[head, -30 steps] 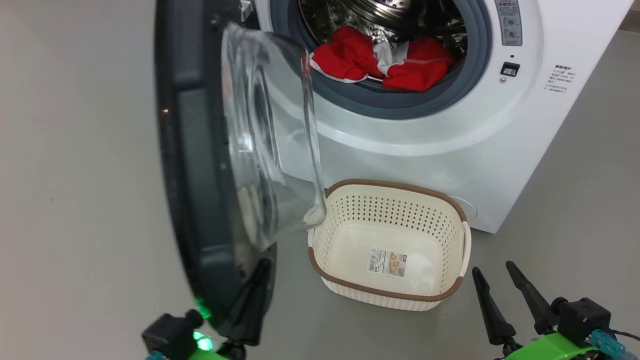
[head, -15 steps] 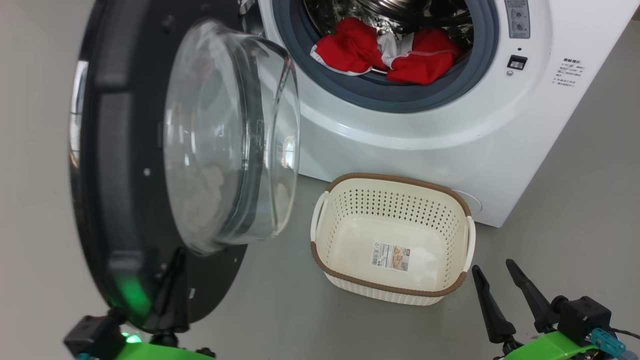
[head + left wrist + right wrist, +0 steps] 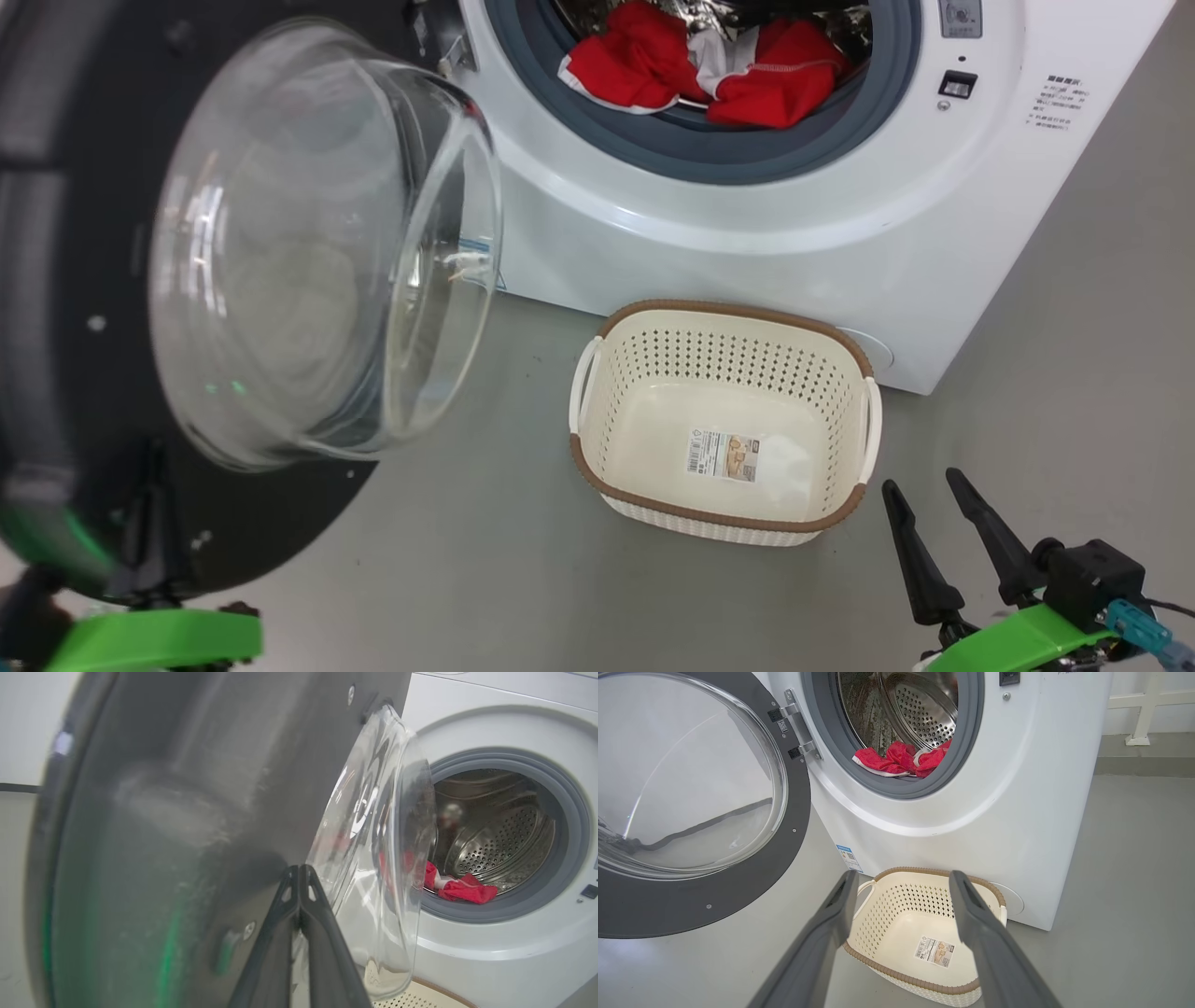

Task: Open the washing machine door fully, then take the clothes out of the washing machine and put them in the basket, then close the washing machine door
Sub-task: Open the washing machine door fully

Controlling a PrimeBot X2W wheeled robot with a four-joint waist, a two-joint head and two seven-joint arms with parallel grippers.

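The white washing machine (image 3: 747, 233) stands with its round black-rimmed door (image 3: 56, 280) swung wide to the left, glass bowl (image 3: 280, 243) facing out. Red clothes (image 3: 644, 61) with white trim lie at the drum's mouth; they also show in the right wrist view (image 3: 896, 758). The cream basket (image 3: 728, 313) sits on the floor before the machine, with nothing in it but its base label. My left gripper (image 3: 299, 868) is shut, its tips against the door's (image 3: 163, 835) dark inner face near the lower rim. My right gripper (image 3: 920, 481) hangs open just right of the basket (image 3: 924, 872), holding nothing.
Grey floor (image 3: 485, 579) spreads around the machine and basket. The open door takes up the left side of the space. A small blue label (image 3: 847, 856) sits low on the machine's front. A white frame stands by the wall (image 3: 1143, 714) beyond the machine.
The door has swung further open to the left, and my left gripper has moved left with it, still shut. The right gripper has stayed put.
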